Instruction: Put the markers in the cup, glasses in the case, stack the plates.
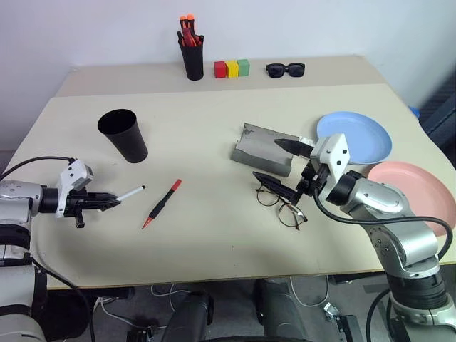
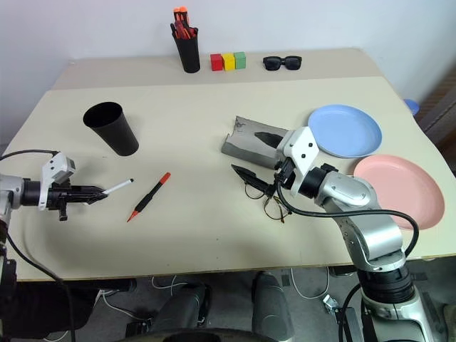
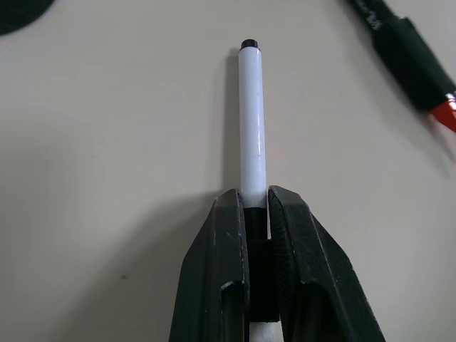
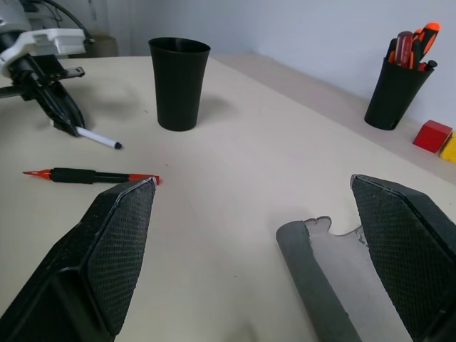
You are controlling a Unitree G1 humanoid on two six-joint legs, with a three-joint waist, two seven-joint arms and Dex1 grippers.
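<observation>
So the left pincer (image 1: 107,202) is clamped on a white-barrelled marker (image 1: 130,192), gripping one end with the rest sticking out toward the black-and-red marker (image 1: 162,204), which is lying flat on the surface (image 1: 214,235) near it. Looks like the white one is low to the surface, can't tell if it's lifted off yet. The black cup (image 1: 123,135) stands upright just behind the two markers, and I can't see anything in it from here.

The right pincer (image 1: 285,164) is spread wide and holding nothing, hovering over the spot between the grey case (image 1: 262,148) and the wire-framed glasses (image 1: 283,205). Glasses are on the surface just in front of the case, not inside.

Plates aren't stacked either: the blue plate (image 1: 360,135) and the pink plate (image 1: 417,187) sit side by side, edges about touching.

My read: basically nothing finished yet, first marker grabbed, everything else left to go.
</observation>
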